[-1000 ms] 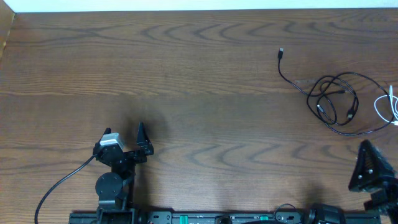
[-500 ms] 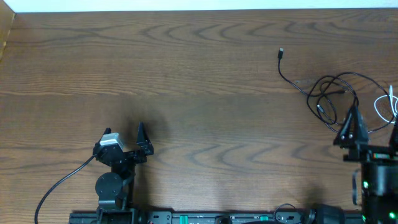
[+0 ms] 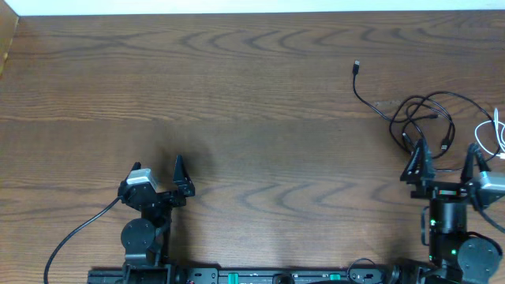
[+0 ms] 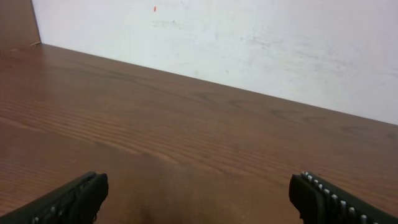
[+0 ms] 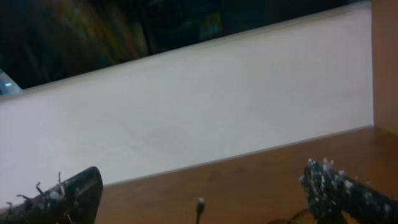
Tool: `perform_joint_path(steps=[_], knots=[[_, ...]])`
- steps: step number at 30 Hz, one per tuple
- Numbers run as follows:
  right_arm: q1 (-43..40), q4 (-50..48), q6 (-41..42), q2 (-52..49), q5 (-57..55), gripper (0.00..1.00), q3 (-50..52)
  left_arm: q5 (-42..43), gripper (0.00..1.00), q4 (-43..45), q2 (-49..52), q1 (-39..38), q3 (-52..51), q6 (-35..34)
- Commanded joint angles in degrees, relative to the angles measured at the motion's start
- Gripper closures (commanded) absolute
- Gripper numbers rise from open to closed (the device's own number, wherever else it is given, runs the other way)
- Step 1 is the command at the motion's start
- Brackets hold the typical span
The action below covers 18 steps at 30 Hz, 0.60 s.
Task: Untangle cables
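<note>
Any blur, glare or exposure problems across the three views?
Overhead: even light, sharp, black cable crisp against the table, no glare. Left wrist: sharp, with a faint shadow on the table at bottom centre. Right wrist: soft and blurry throughout, dark along the top, wall tinted pinkish.

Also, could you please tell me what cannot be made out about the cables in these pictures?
Black cable, overhead: the right gripper covers its lower loops.
White cable, overhead: cut off by the right edge; too thin to tell whether it crosses the black one.
Right wrist view: blurred; only one plug end and bits of the loops show, the rest lies below the bottom edge.
Left wrist view: no cables in frame.
</note>
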State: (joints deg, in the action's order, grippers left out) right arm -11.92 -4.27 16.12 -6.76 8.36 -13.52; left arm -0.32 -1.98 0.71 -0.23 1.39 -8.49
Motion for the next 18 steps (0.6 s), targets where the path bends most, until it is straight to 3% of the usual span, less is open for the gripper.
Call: perform_joint_path(steps=[1,11,18], knots=[[-0.04,-1.84,0.13,2.62,0.2,0.01,3.52,-0.72,0.02,-2.25,0.0,-0.24,-1.14,1.16],[-0.04,-7.93,0.13,6.51,0.17,0.01,13.07,-0.72,0.02,-2.23,0.0,-0.24,-1.14,1.16],[0.02,-0.24,0.13,6.51,0.39,0.01,13.22,-0.72,0.02,-2.25,0.0,-0.24,-1.14,1.16]])
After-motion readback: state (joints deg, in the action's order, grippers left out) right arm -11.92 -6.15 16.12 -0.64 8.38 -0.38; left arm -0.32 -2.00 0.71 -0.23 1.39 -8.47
